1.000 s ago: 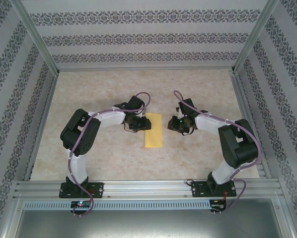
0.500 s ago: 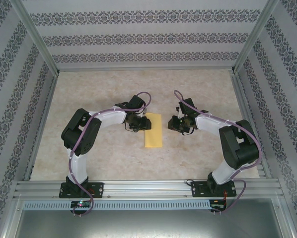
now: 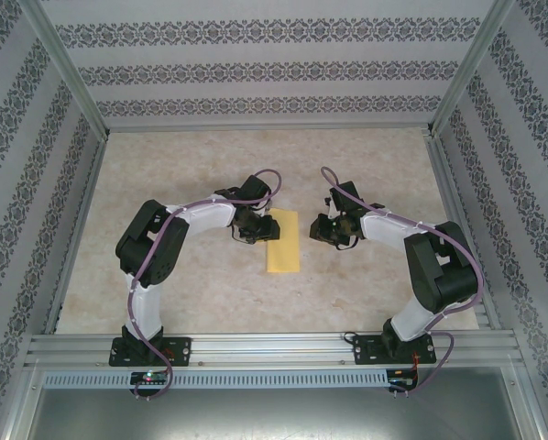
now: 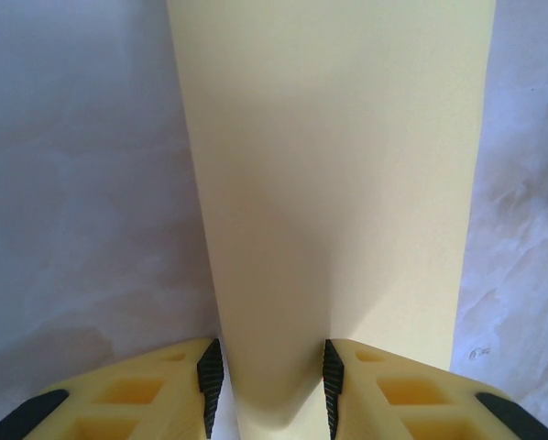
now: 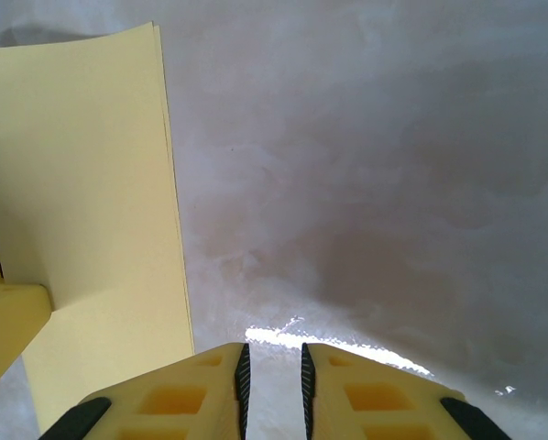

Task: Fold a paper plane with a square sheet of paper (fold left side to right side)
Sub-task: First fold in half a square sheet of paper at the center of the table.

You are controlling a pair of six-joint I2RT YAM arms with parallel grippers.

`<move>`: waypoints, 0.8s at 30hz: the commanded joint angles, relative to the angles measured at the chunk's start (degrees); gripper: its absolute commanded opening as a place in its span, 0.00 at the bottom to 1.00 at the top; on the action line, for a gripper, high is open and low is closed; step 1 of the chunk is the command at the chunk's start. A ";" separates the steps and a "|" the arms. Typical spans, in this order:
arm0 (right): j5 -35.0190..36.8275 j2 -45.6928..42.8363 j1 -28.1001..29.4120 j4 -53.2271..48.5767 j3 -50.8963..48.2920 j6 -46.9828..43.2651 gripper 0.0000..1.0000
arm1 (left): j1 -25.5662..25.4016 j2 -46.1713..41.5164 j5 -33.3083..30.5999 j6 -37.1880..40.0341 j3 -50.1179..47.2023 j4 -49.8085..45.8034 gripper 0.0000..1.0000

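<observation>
The square sheet of paper [image 3: 283,241] lies mid-table as a narrow yellow rectangle, folded double, its long side running away from the arms. My left gripper [image 3: 258,227] is at its left edge, near the far end. In the left wrist view the paper [image 4: 338,183] runs under and between the fingertips of that gripper [image 4: 269,376]; the jaws stand apart and pinch nothing. My right gripper [image 3: 327,229] hovers over bare table right of the paper. In the right wrist view its jaws [image 5: 272,371] leave a narrow empty gap, with the paper [image 5: 91,183] at left and a left fingertip [image 5: 8,321] touching it.
The marbled tabletop [image 3: 210,165] is walled by patterned panels, with aluminium posts [image 3: 63,64] at the corners and a rail [image 3: 274,348] along the near edge. Both arm bases [image 3: 150,348] sit on that rail. No paper plane shape shows.
The left arm has shifted very slightly at its elbow. The paper and the right arm look the same.
</observation>
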 commanded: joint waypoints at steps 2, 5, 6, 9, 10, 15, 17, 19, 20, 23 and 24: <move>-0.09 -1.17 0.71 -0.71 0.03 -0.98 0.24 | -1.94 3.44 -1.60 1.95 -0.06 -2.00 0.39; -0.13 -1.12 0.90 -0.78 0.12 -0.96 0.24 | -2.07 3.72 -1.60 2.03 0.20 -2.18 0.39; -0.09 -1.12 0.97 -0.77 0.11 -0.97 0.24 | -2.12 3.69 -1.56 2.00 0.29 -2.18 0.39; -0.12 -1.12 0.91 -0.71 0.14 -0.98 0.24 | -2.21 3.69 -1.68 2.05 0.47 -2.31 0.40; -0.23 -1.12 0.98 -0.74 0.26 -1.01 0.24 | -2.21 3.69 -1.68 2.09 0.55 -2.41 0.39; -0.45 -1.24 1.41 -0.66 0.53 -0.87 0.24 | -2.29 3.78 -1.71 2.18 0.82 -2.62 0.39; -0.50 -1.10 1.67 -0.67 0.57 -0.87 0.24 | -2.29 3.93 -1.73 2.19 0.92 -2.69 0.40; -0.75 -1.12 1.77 -0.45 0.63 -0.77 0.23 | -2.29 3.88 -1.73 2.19 0.93 -2.71 0.39; -0.91 -1.03 1.80 -0.29 0.71 -0.68 0.22 | -2.29 3.88 -1.78 2.18 0.93 -2.72 0.39; -2.63 -0.78 2.15 0.86 0.62 -0.08 0.18 | -2.36 3.86 -2.08 2.30 0.99 -2.88 0.39; -3.10 -0.60 2.29 1.22 0.56 0.22 0.16 | -2.38 3.86 -2.10 2.27 1.00 -2.88 0.39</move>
